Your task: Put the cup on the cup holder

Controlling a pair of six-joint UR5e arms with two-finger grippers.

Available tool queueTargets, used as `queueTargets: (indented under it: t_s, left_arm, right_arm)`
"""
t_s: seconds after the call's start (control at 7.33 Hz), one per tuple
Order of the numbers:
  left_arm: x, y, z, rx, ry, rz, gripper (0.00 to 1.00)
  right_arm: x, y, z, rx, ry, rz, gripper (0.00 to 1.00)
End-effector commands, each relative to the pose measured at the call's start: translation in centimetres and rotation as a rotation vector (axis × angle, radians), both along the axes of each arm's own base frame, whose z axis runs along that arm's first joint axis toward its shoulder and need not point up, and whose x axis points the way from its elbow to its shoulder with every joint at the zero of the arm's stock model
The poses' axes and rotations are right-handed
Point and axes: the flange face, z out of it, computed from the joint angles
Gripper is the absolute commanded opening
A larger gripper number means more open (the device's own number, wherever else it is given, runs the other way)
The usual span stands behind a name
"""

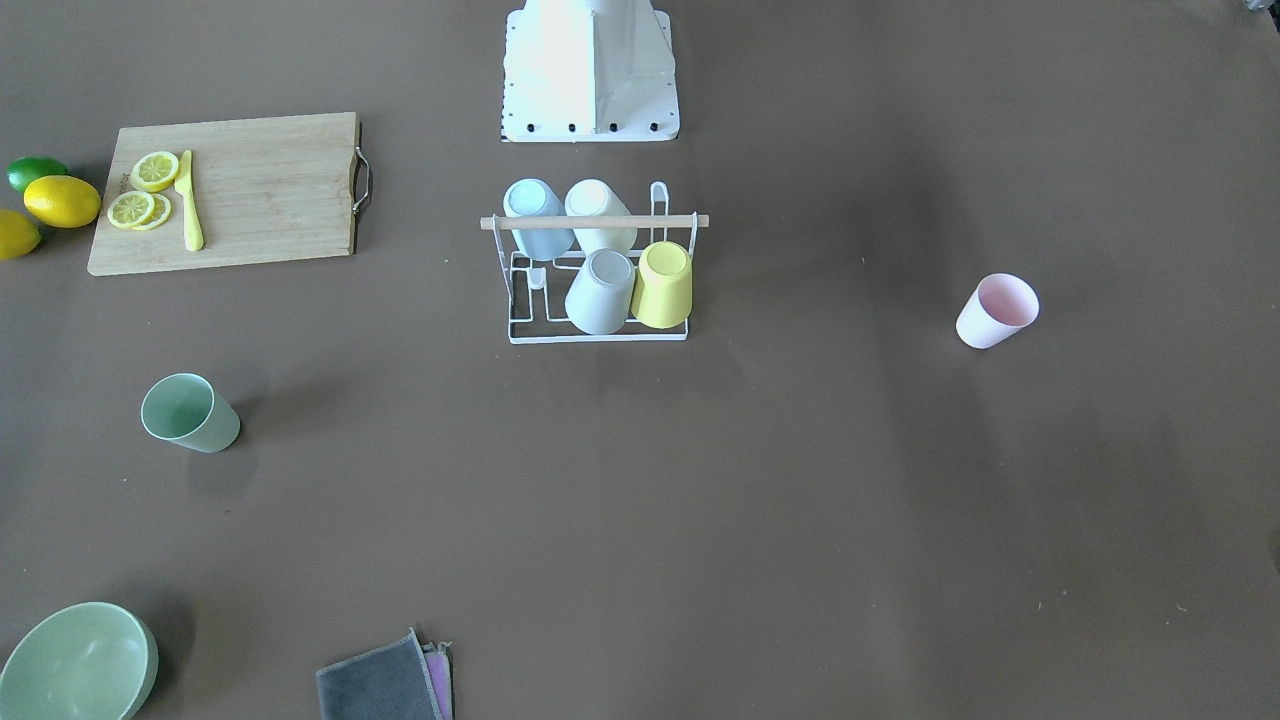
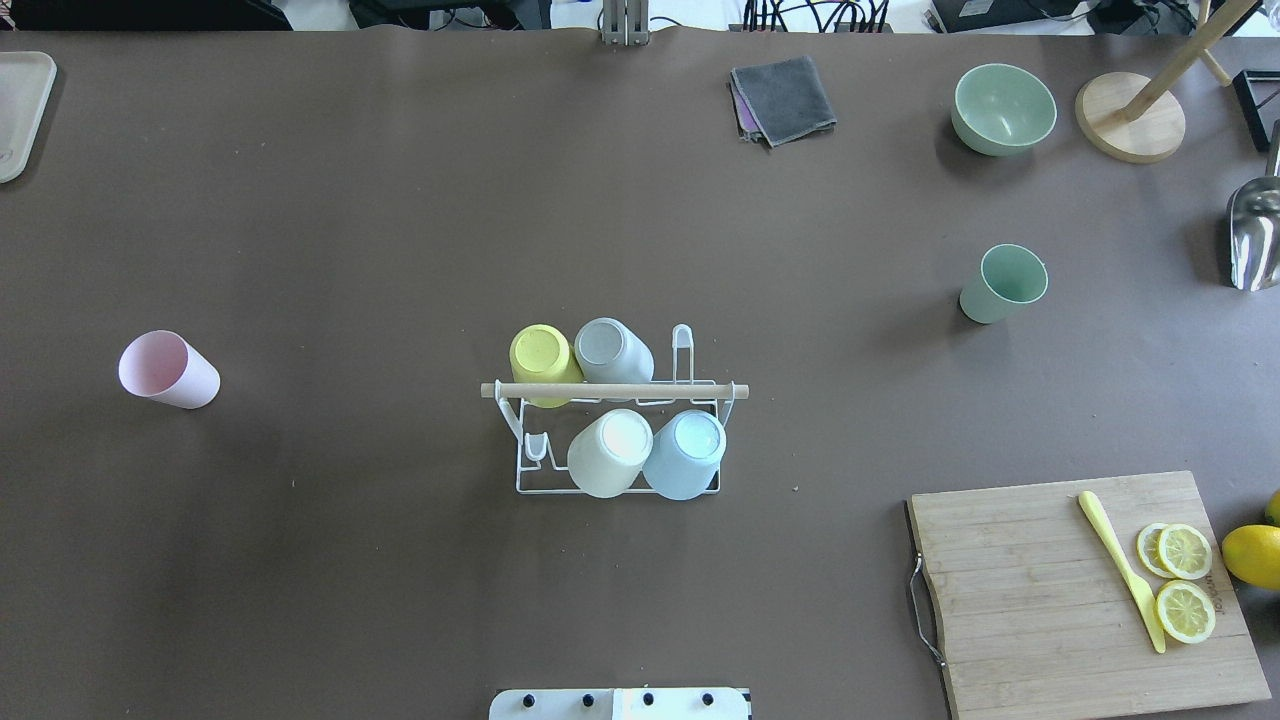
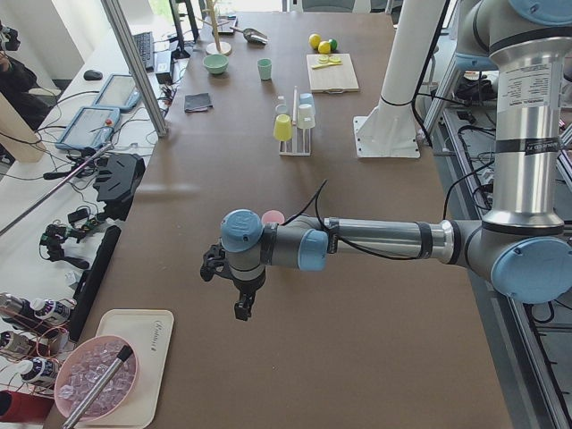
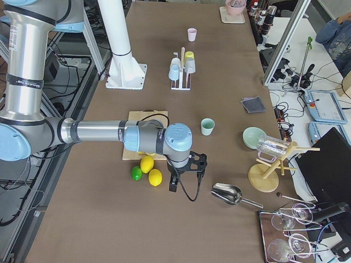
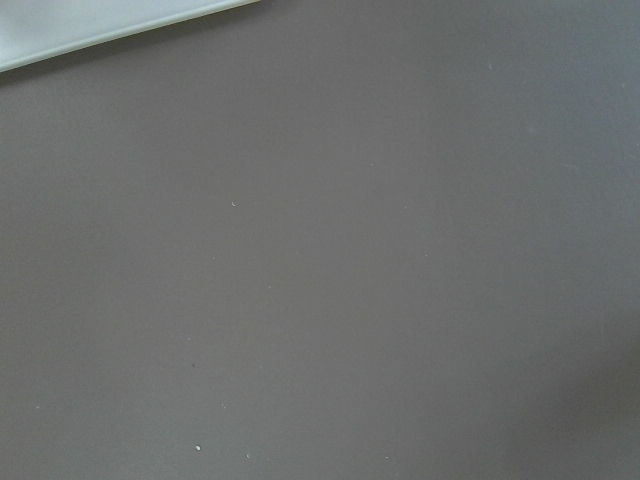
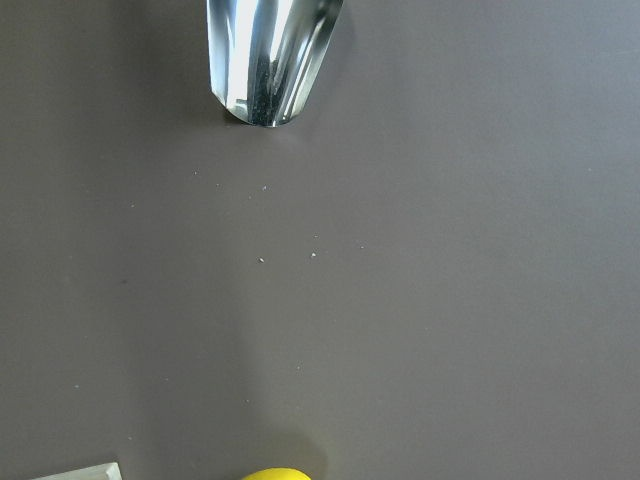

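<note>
Approach not begun: pink cup [image 2: 168, 369] at rack's [image 2: 612, 390] nine o'clock, green cup [image 2: 1002, 283] at two. Left gripper [image 3: 242, 304] and right gripper [image 4: 174, 183] hang far off; I cannot tell how open either is. One must reach a cup.

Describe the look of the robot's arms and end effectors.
The left arm and right arm are silver tubes with grey joints and light-blue round caps. The left end effector and right end effector are black, each with a looping black cable.
</note>
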Motion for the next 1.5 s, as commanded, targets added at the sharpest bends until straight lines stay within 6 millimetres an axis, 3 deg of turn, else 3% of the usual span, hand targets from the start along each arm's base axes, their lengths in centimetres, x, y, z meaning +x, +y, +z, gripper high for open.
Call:
queueTargets:
  t_s: [0.0, 0.27, 0.55, 0.82, 1.23, 1.36]
  left_arm:
    - [0.0, -0.4, 0.5, 0.011, 0.002, 0.002, 0.98]
    - [0.0, -0.4, 0.6, 0.009, 0.002, 0.002, 0.98]
    - [0.0, -0.2, 0.6, 0.009, 0.002, 0.002, 0.98]
    - [0.0, 0.0, 0.7, 0.006, 0.002, 0.002, 0.98]
    - [0.0, 0.3, 0.9, 0.001, 0.004, 0.000, 0.98]
    - [-0.1, 0.3, 1.0, 0.000, 0.002, 0.000, 0.98]
  right_arm:
    - [0.1, 0.0, -0.1, 0.011, -0.001, -0.006, 1.00]
    - [-0.1, -0.1, -0.2, 0.009, -0.008, -0.005, 1.00]
    - [0.0, -0.1, -2.2, 0.044, 0.000, 0.003, 1.00]
    - [-0.1, 0.2, 2.3, -0.044, -0.010, -0.002, 1.00]
    - [-0.1, -0.2, -0.1, 0.008, -0.021, -0.006, 1.00]
    - [-0.5, 0.2, 0.0, -0.010, -0.068, 0.004, 1.00]
